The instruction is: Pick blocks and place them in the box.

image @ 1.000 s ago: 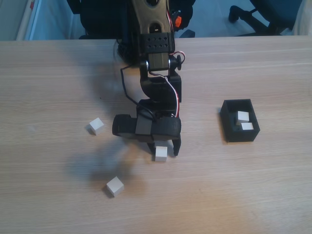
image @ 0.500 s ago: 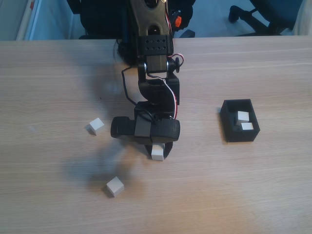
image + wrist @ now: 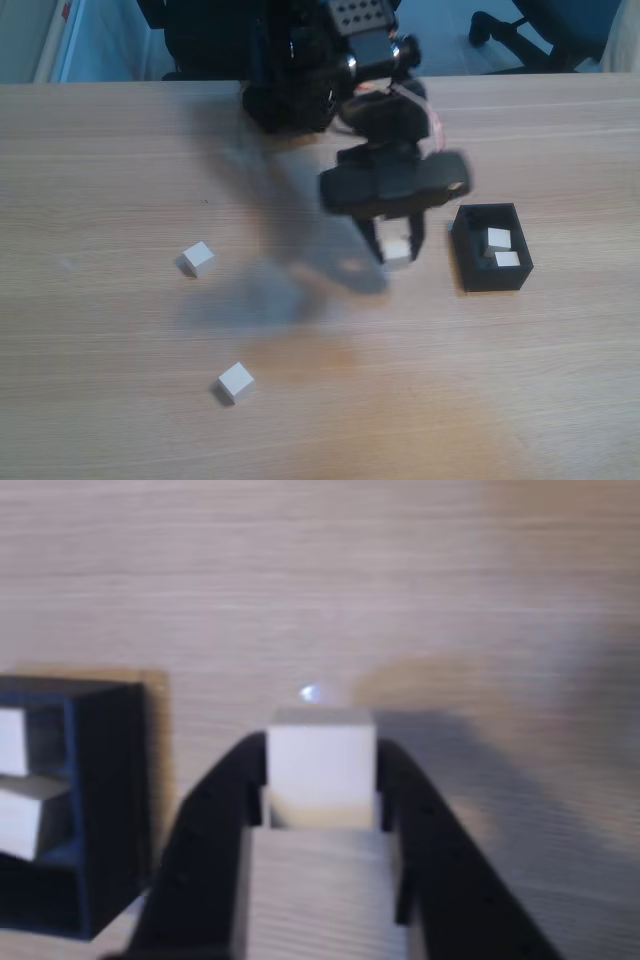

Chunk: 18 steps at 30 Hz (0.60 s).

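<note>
While the carried block [image 3: 397, 252] sits clamped between the two dark fingers of the end effector [image 3: 399, 252], it hangs above the tabletop [image 3: 120, 150], just to the left of the box [image 3: 467, 255] in the fixed view. The wrist view shows the same hold from close in: the white block [image 3: 320, 760] is pinched on both sides by the fingers [image 3: 210, 820], so the end effector [image 3: 322, 780] is closed to the cube's width and has firm hold of it, as far as can be judged.

The relation that matters now is sideways. In the fixed view the box lies to the right of the end effector, near but not under it; in the wrist view its black wall [image 3: 105, 800] stands at the left edge, apart from the held cube. The box's long side runs away from the camera in the fixed view, and two white blocks [image 3: 498, 238] [image 3: 507, 259] already lie in its front half, leaving the back half free. The coming move probably calls for a short carry to the right before release.

Farther out, two more blocks [image 3: 198, 258] [image 3: 236, 382] rest on the tabletop, well apart from the box, not yet collected.
</note>
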Available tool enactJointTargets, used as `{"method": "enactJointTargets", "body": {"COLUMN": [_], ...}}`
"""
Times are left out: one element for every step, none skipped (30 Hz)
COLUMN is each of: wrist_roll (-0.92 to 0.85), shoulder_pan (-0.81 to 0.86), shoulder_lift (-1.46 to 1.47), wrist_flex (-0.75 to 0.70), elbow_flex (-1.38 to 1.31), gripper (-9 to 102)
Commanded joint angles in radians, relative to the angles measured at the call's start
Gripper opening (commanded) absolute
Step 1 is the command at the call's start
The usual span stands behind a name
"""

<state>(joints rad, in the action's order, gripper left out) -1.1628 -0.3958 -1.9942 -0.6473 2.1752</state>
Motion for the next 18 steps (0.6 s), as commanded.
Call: {"method": "enactJointTargets", "body": {"wrist_roll": [0.034, 0.046, 0.058, 0.071, 0.080, 0.089, 0.101, 0.106, 0.110, 0.117, 0.130, 0.141, 0.146, 0.149, 0.155, 0.163, 0.164, 0.164], "shoulder_pan": [-0.092, -0.117, -0.138, -0.161, -0.184, -0.204, -0.224, -0.241, -0.253, -0.264, -0.273, -0.281, -0.287, -0.293, -0.298, -0.301, -0.304, -0.305], "shoulder_lift": [-0.057, -0.057, -0.055, -0.055, -0.051, -0.044, -0.034, -0.018, 0.000, 0.018, 0.038, 0.058, 0.078, 0.097, 0.115, 0.130, 0.144, 0.155], "wrist_flex": [-0.040, -0.051, -0.058, -0.061, -0.069, -0.080, -0.089, -0.097, -0.103, -0.107, -0.109, -0.112, -0.115, -0.121, -0.126, -0.126, -0.127, -0.127], "elbow_flex": [-0.055, -0.069, -0.081, -0.091, -0.104, -0.120, -0.143, -0.167, -0.190, -0.216, -0.244, -0.268, -0.293, -0.319, -0.341, -0.360, -0.376, -0.388], "gripper": [0, 0, 0, 0, 0, 0, 0, 0, 0, 0, 0, 0, 0, 1, 1, 2, 3, 5]}}
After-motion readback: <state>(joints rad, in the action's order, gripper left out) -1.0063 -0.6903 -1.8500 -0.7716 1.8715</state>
